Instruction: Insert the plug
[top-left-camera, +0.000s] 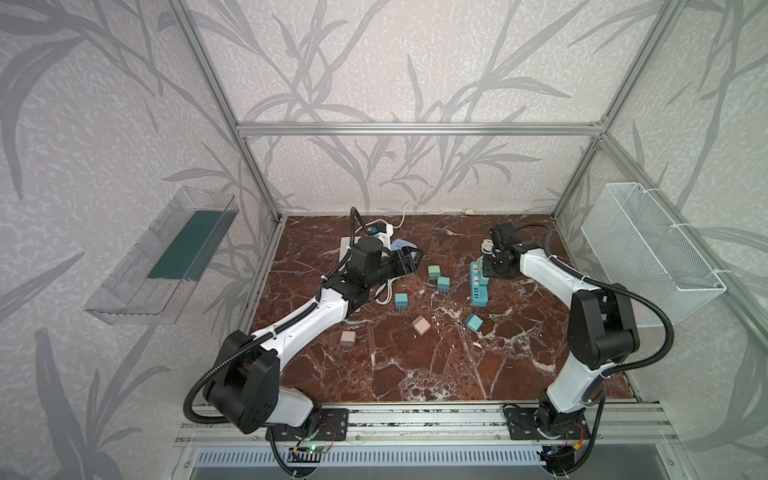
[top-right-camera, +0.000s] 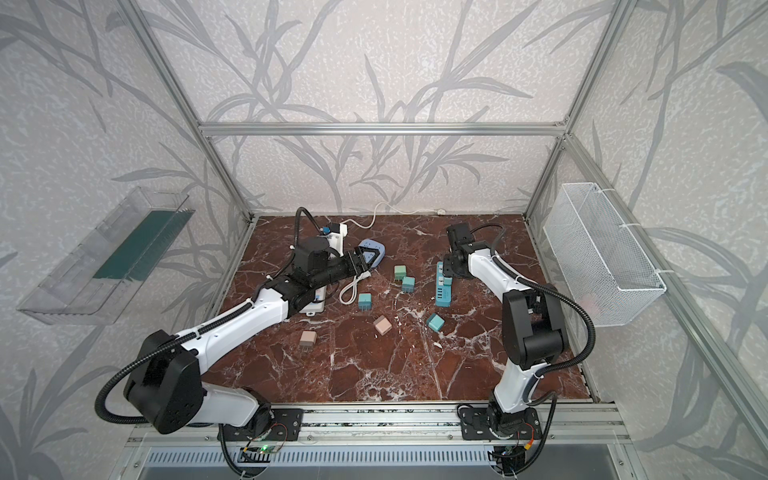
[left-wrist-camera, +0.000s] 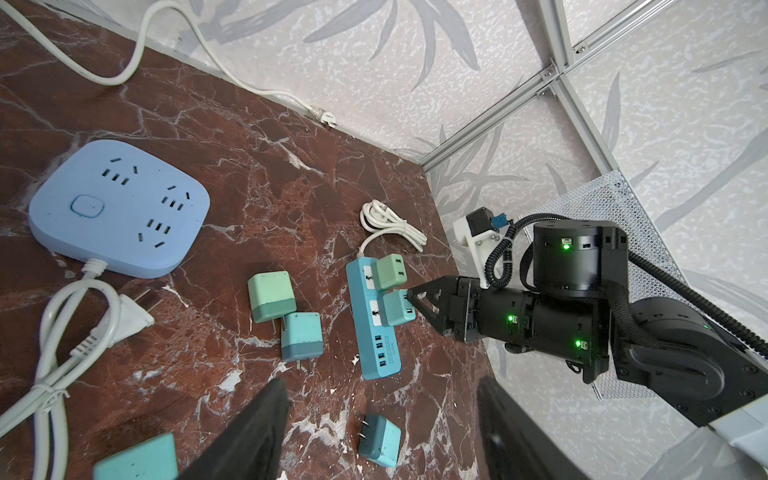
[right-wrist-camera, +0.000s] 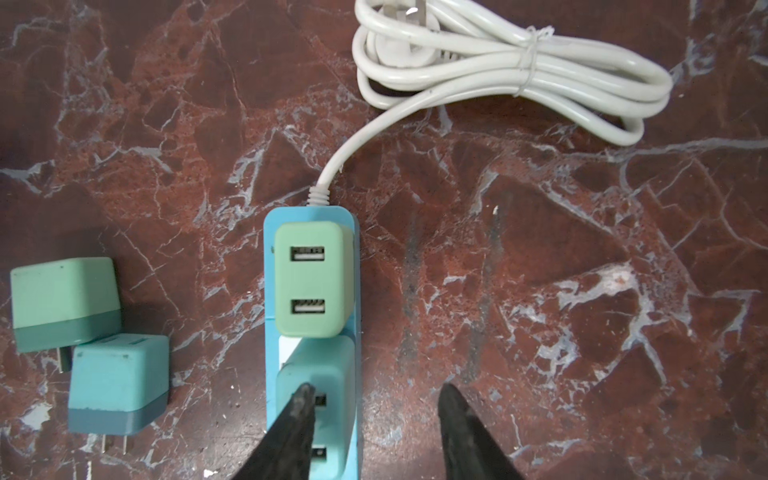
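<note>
Teal rounded-cube plastic plug (right-wrist-camera: 330, 370) stands on the second socket of the slim sky-blue plastic power strip (right-wrist-camera: 269, 291), directly under one fingertip of the right end effector (right-wrist-camera: 376, 388). That end effector is spread. One dark finger is over the plug's top face by its USB slots and the other hangs over bare worktop (right-wrist-camera: 540, 249) beside the strip, so nothing is pinched.

The plug looks entered, but a sliver of white socket face shows at its base. Whether the prongs are fully home cannot be told, and a last downward press may be what remains.

Just beyond the fingertips, a pale-green matte plug cube (right-wrist-camera: 309, 278) is seated in the socket at the cord end. Past it the strip's glossy white cable (right-wrist-camera: 519, 70) lies bundled and tied.

To the side of the finger over the plug lie two loose two-tone cubes, a mint one (right-wrist-camera: 62, 299) and a turquoise one (right-wrist-camera: 118, 382), with bare metal prongs.

The worktop is red-brown with white marble veining and looks smooth and hard.

The left end effector (left-wrist-camera: 382, 382) is well apart, spread and empty. A pale-blue rounded square socket hub (left-wrist-camera: 116, 208) lies beyond it.
</note>
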